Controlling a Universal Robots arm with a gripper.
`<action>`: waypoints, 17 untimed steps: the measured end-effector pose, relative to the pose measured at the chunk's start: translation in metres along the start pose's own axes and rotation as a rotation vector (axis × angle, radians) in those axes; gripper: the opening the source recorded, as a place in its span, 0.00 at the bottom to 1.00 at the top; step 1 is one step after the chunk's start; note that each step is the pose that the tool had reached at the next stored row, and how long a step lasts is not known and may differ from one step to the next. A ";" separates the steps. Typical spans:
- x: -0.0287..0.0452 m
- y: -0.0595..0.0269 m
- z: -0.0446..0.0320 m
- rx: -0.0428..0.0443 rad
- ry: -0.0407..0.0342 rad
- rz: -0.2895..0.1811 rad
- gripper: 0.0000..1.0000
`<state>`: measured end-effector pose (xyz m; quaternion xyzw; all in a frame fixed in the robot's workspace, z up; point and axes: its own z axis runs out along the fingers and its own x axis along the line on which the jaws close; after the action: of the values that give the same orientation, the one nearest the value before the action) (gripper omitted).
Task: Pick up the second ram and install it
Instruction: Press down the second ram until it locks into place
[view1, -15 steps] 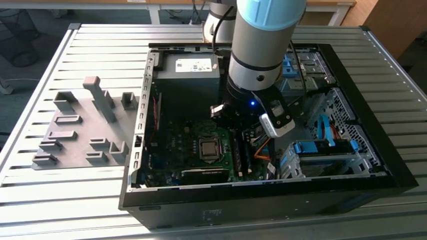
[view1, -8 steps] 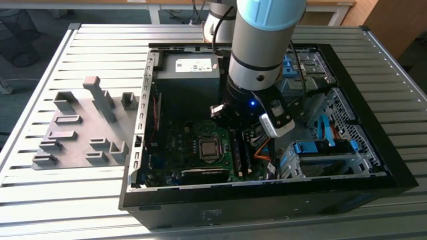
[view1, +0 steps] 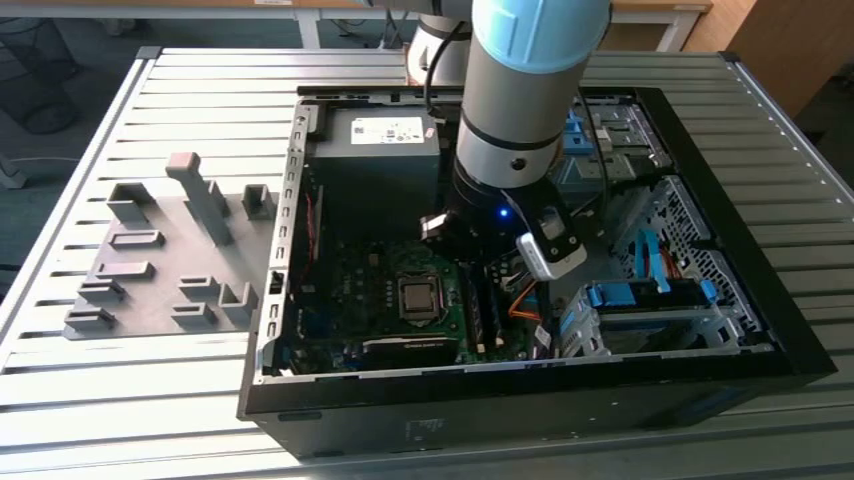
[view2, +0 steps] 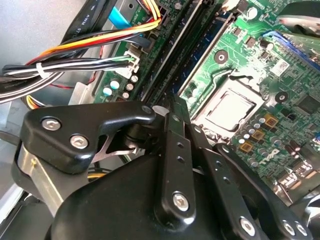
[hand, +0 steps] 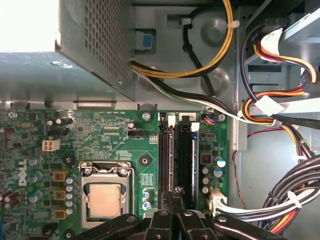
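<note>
Second ram (hand: 170, 160) seated in slot, lengthwise beside CPU socket (hand: 104, 199).

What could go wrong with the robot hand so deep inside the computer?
The gripper sits right over the memory slots, so a push that is off-line could bend a slot or the green board. The wire bundle lies close beside it and might snag. The processor socket is near too, so a sideways slip might hit it.
</note>
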<state>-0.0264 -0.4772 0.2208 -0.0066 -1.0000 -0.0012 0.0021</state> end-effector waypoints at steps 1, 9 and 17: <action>0.0000 -0.0001 0.0008 0.0004 0.0001 0.000 0.11; -0.0001 0.0001 0.0065 0.0012 0.0004 0.000 0.11; 0.0000 0.0002 -0.0053 -0.0008 -0.0003 0.000 0.11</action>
<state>-0.0263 -0.4771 0.2261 -0.0067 -1.0000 -0.0016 0.0019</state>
